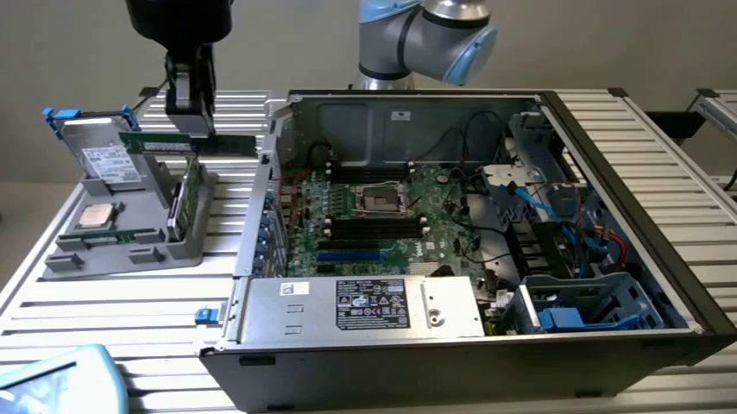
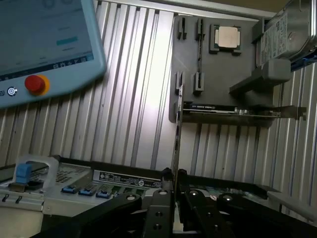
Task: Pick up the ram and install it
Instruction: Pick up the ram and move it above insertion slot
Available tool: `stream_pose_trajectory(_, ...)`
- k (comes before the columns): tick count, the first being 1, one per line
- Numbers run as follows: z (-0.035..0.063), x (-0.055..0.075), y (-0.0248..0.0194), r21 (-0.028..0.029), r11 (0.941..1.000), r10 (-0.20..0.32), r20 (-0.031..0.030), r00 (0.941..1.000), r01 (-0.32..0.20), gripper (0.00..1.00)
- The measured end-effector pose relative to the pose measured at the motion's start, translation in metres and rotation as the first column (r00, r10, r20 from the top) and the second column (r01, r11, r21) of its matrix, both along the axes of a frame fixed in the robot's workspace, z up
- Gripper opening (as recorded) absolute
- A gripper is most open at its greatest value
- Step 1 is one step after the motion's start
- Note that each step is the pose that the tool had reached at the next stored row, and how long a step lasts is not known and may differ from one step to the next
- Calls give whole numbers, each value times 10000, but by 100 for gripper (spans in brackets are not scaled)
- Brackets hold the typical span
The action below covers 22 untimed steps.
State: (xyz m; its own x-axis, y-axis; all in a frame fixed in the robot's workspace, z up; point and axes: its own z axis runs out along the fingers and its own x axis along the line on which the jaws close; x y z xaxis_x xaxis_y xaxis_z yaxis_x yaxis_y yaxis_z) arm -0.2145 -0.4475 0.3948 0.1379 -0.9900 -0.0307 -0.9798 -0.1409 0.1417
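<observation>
Green and thin, the ram (image 1: 190,144) is what I worry about first. The fingers (image 1: 196,108) grip just a small bit near its middle, and its long ends stick out both ways. I think a quick move or a bump could make it tip or slide out. Then it would drop on the grey holder (image 1: 127,250) or the silver surface (image 1: 116,302) below it.

A bit farther on is the side wall of the open computer case (image 1: 261,216). One end of the ram is just beside the top of that wall. If I carry it across too low, I think that end would hit the metal and the ram would twist in the grip.

Farther in are the black slots (image 1: 368,228) on the board. The ram is up in the air on the exterior view's left, well apart from them. If it comes down tilted or off the line of a slot, I think a push could bend it or hurt the slot.

Now the fingers. They are almost together, clamped on the ram from both flat sides. In the wrist view I look along the ram's (image 2: 177,129) thin edge, which comes out from between the two fingertips (image 2: 166,183). Nothing else touches it.
</observation>
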Motion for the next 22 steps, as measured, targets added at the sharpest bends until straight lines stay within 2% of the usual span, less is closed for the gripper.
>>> stream_pose_trajectory(14, 0, 635, -2, 25, 10000, 1, 20, 10000, -1, 14)
stream_pose_trajectory(22, 0, 1003, -3, 97, 10000, 0, 26, 10000, 0, 14)
